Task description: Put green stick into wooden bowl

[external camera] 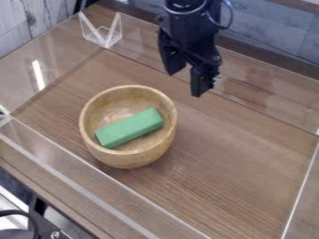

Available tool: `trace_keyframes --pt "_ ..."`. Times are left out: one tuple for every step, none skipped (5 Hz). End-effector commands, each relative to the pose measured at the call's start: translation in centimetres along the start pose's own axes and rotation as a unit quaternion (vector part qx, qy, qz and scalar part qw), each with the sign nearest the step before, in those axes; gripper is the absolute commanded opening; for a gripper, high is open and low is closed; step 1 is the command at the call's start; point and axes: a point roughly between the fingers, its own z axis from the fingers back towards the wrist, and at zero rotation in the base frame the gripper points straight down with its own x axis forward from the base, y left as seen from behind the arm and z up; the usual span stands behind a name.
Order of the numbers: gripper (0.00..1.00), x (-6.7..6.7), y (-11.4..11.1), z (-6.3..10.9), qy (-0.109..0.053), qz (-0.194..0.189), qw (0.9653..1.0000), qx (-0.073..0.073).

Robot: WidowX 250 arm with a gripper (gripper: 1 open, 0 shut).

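Observation:
The wooden bowl [129, 125] sits left of centre on the brown table, round with thick light-brown walls. Inside it lies the green stick [130, 127], a flat bright-green block resting at a slant across the bowl's bottom. My gripper [185, 77] hangs in the air behind and to the right of the bowl, well above the table. Its two dark fingers [201, 79] point down, stand apart and hold nothing.
Clear plastic walls [50, 56] run around the wooden table top [237, 159]. A small clear bracket [100, 31] stands at the back left. A dark stand shows below the front left corner [19, 224].

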Motion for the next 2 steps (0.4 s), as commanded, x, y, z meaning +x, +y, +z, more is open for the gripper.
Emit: trace_keyframes --pt "1.0 0.5 0.73 0.33 -0.017 -0.029 0.9994 0.0" --pt "1.0 0.47 0.83 0.11 -0.022 -0.055 0.9982 -0.004"
